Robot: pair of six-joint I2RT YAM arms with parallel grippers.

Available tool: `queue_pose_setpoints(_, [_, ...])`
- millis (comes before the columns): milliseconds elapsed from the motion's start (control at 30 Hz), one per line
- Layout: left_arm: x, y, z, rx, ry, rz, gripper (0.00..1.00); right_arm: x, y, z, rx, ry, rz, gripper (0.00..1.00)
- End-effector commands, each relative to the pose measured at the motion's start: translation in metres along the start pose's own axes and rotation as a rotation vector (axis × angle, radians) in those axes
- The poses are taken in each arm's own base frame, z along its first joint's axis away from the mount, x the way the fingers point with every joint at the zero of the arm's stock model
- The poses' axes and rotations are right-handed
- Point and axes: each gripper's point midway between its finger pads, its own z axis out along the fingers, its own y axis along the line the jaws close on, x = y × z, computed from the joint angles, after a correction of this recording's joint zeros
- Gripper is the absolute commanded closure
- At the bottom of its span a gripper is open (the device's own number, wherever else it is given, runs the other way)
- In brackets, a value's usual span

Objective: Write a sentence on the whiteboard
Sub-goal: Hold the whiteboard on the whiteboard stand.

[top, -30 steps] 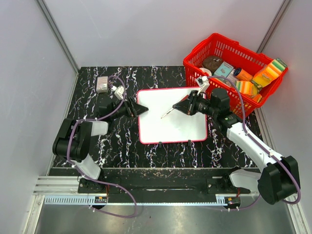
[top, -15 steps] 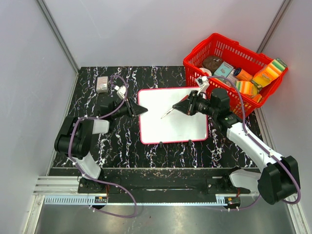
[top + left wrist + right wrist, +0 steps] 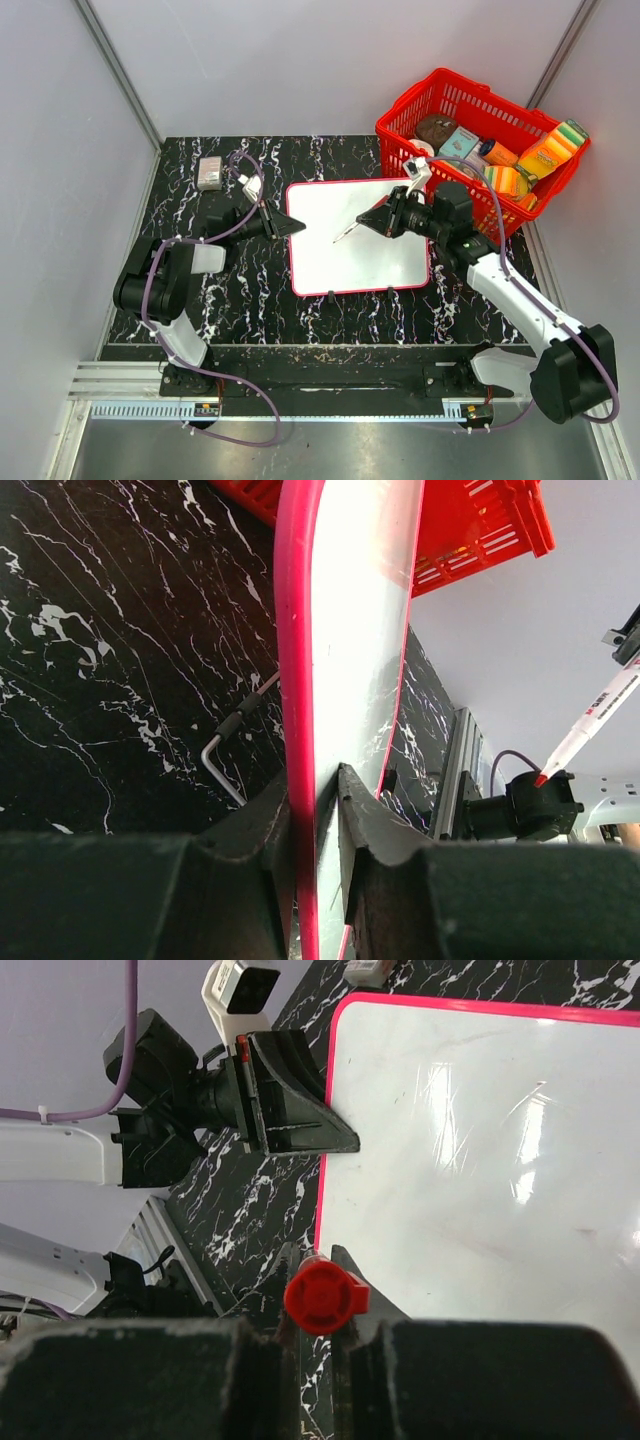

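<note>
Black marbled surface (image 3: 250, 290): we note the whiteboard (image 3: 375, 265) sitting near its centre. Left gripper (image 3: 299, 226) clamped on the board's 9 o'clock rim; right gripper (image 3: 363, 222) closed on a marker (image 3: 347, 233) over the board.

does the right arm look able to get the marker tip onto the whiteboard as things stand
Probably yes: the right gripper holds the marker over the bare whiteboard with nothing between, and the left gripper clamps only its left edge.

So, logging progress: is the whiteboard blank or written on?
Blank. The whiteboard shows no red writing in the top or right wrist views, only glare on its white surface.
</note>
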Motion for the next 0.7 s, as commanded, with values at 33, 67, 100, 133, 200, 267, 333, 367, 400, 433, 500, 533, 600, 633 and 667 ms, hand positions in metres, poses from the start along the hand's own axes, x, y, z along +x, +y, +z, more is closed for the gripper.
queue_pose_setpoints(33, [0.004, -0.018, 0.002, 0.085, 0.001, 0.082, 1.00, -0.029, 0.007, -0.008, 0.033, -0.086, -0.082, 1.00])
queue_pose_setpoints(67, [0.006, -0.018, 0.003, 0.086, 0.005, 0.080, 1.00, -0.032, 0.008, -0.008, 0.036, -0.086, -0.085, 1.00])
queue_pose_setpoints(100, [0.005, -0.018, 0.004, 0.082, 0.003, 0.082, 1.00, -0.030, 0.006, -0.007, 0.044, -0.077, -0.081, 1.00])
queue_pose_setpoints(133, [0.005, -0.019, 0.005, 0.080, 0.004, 0.081, 1.00, -0.030, 0.006, -0.006, 0.040, -0.074, -0.083, 1.00])
queue_pose_setpoints(200, [0.004, -0.020, 0.007, 0.076, 0.000, 0.075, 1.00, -0.032, 0.007, -0.006, 0.037, -0.077, -0.095, 1.00])
queue_pose_setpoints(267, [0.005, -0.020, 0.007, 0.064, -0.003, 0.067, 1.00, -0.034, 0.007, -0.007, 0.050, -0.086, -0.118, 1.00])
queue_pose_setpoints(333, [0.006, -0.021, 0.007, 0.063, -0.005, 0.077, 1.00, -0.036, 0.005, -0.007, 0.070, -0.093, -0.129, 1.00])
queue_pose_setpoints(367, [0.006, -0.022, 0.007, 0.062, -0.004, 0.081, 1.00, -0.037, 0.006, -0.007, 0.070, -0.095, -0.142, 1.00])
queue_pose_setpoints(400, [0.007, -0.020, 0.008, 0.056, 0.002, 0.084, 1.00, -0.038, 0.005, -0.006, 0.080, -0.097, -0.145, 1.00])
queue_pose_setpoints(433, [0.008, -0.020, 0.008, 0.054, 0.006, 0.086, 1.00, -0.039, 0.004, -0.005, 0.086, -0.100, -0.148, 1.00])
queue_pose_setpoints(500, [0.008, -0.020, 0.008, 0.053, 0.009, 0.098, 1.00, -0.040, 0.002, -0.001, 0.113, -0.109, -0.169, 1.00])
queue_pose_setpoints(533, [0.009, -0.020, 0.007, 0.053, 0.012, 0.098, 1.00, -0.040, 0.003, 0.001, 0.119, -0.113, -0.180, 1.00])
queue_pose_setpoints(600, [0.010, -0.021, 0.007, 0.052, 0.013, 0.102, 1.00, -0.042, 0.003, 0.008, 0.131, -0.134, -0.209, 1.00])
queue_pose_setpoints(633, [0.010, -0.021, 0.007, 0.051, 0.012, 0.104, 1.00, -0.045, 0.005, 0.010, 0.131, -0.145, -0.219, 1.00])
queue_pose_setpoints(667, [0.011, -0.022, 0.007, 0.053, 0.017, 0.105, 1.00, -0.048, 0.005, 0.014, 0.131, -0.160, -0.237, 1.00])
